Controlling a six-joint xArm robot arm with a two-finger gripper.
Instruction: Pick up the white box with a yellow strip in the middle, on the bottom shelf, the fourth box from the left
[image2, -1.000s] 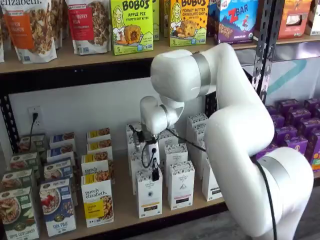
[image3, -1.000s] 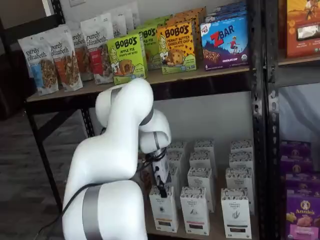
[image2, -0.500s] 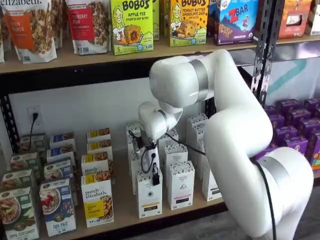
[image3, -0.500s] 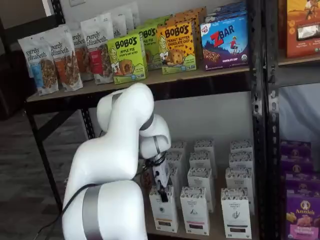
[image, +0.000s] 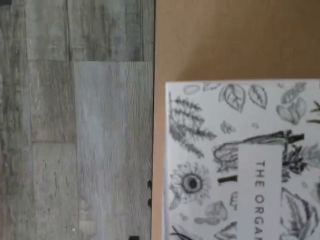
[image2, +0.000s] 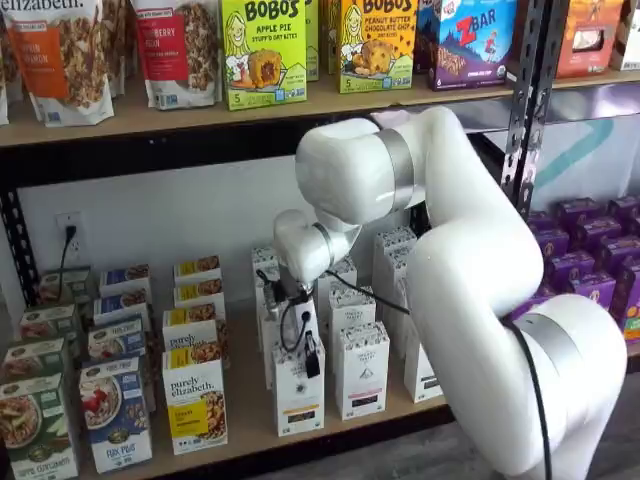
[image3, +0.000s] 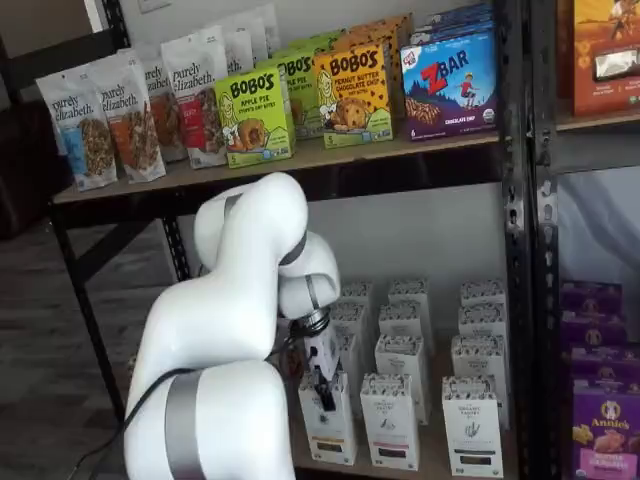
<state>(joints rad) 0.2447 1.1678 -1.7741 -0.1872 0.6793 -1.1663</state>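
Observation:
The white box stands at the front of a row of like cartons on the bottom shelf. It also shows in a shelf view. My gripper hangs right at the box's top, its black fingers overlapping the upper front. It shows the same way in a shelf view. No gap between the fingers shows, so I cannot tell if it is open or shut. The wrist view shows the box's grey-patterned top close below, on the tan board.
More white cartons stand right of and behind the box. Purely elizabeth boxes and cereal boxes stand to its left. Purple boxes fill the right bay past a black upright. Grey plank floor lies beyond the shelf edge.
The gripper has come down a little, from just above the front white box to its top. The arm's elbow has shifted slightly left.

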